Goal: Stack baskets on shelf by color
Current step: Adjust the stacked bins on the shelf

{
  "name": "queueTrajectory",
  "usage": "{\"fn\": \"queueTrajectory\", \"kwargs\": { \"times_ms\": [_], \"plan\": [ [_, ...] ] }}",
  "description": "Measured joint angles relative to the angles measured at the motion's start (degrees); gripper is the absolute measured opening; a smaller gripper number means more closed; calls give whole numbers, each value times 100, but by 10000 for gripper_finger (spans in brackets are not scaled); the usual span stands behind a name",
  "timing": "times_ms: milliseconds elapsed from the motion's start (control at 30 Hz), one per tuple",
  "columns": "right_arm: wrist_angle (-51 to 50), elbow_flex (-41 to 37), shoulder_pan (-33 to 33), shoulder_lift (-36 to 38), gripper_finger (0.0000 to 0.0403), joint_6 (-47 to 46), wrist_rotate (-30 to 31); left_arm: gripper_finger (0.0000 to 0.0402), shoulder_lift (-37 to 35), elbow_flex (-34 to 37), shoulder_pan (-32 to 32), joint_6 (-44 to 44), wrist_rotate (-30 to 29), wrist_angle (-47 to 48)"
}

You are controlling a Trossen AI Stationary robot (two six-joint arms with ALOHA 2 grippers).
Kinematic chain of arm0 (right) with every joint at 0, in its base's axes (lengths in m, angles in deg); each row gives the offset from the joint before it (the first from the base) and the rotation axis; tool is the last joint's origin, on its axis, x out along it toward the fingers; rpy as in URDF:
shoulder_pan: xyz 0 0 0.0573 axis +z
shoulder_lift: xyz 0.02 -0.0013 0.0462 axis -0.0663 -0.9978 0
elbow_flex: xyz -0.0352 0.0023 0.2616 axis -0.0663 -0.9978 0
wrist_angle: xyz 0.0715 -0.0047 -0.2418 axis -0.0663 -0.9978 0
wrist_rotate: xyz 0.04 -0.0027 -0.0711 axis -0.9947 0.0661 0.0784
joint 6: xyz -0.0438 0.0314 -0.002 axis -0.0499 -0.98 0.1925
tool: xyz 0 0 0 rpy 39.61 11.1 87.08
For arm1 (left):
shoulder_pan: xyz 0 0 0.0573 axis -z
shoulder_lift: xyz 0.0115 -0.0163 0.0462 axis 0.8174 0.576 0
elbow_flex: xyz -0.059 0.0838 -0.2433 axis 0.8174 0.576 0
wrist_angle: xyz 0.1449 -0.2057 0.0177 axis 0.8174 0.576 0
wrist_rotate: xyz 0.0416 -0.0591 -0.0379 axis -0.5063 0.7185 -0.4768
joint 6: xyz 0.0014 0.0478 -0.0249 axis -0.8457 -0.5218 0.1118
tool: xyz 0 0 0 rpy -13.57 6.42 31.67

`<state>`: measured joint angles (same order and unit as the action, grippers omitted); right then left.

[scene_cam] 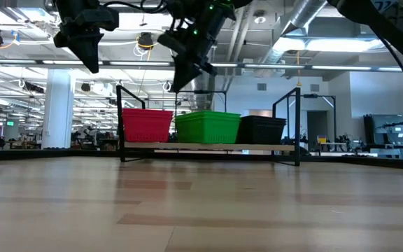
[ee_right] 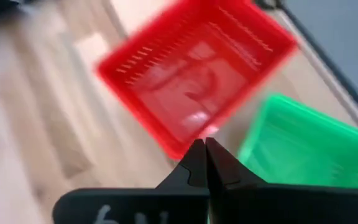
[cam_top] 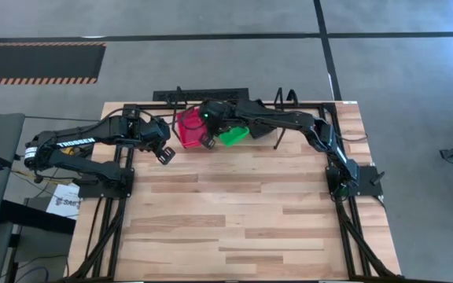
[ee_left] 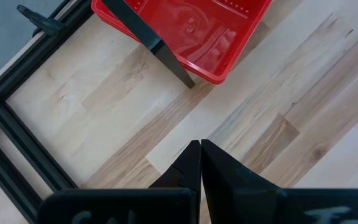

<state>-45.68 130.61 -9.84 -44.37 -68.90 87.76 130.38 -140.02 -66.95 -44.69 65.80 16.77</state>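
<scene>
From where I stand, the shelf (scene_cam: pixel 208 146) at the far edge of the table (cam_top: pixel 242 228) carries three stacks side by side: the red baskets (scene_cam: pixel 146 124), the green baskets (scene_cam: pixel 208 127) and the black baskets (scene_cam: pixel 262 129), with a small gap between the red and the green. The right gripper (cam_top: pixel 208 144) hangs above the shelf, over the gap between red and green, its fingers pressed together and holding nothing; just below its tips lie the red stack and, beside it, the green one. The left gripper (cam_top: pixel 164 155) hovers near the red end of the shelf, on the table side, also pinched shut and empty, with the red stack a little ahead of its fingertips.
</scene>
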Motion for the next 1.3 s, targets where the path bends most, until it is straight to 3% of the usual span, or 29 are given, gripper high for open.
{"fn": "queueTrajectory", "kwargs": {
  "times_ms": [400,1300],
  "plan": [
    [308,0,-112,-13,1,362,-753,0,0,0,0,-2,-47,7],
    [1103,-29,-285,-702,0,871,-1360,0,2,0,-1,264,5,16]
  ]
}}
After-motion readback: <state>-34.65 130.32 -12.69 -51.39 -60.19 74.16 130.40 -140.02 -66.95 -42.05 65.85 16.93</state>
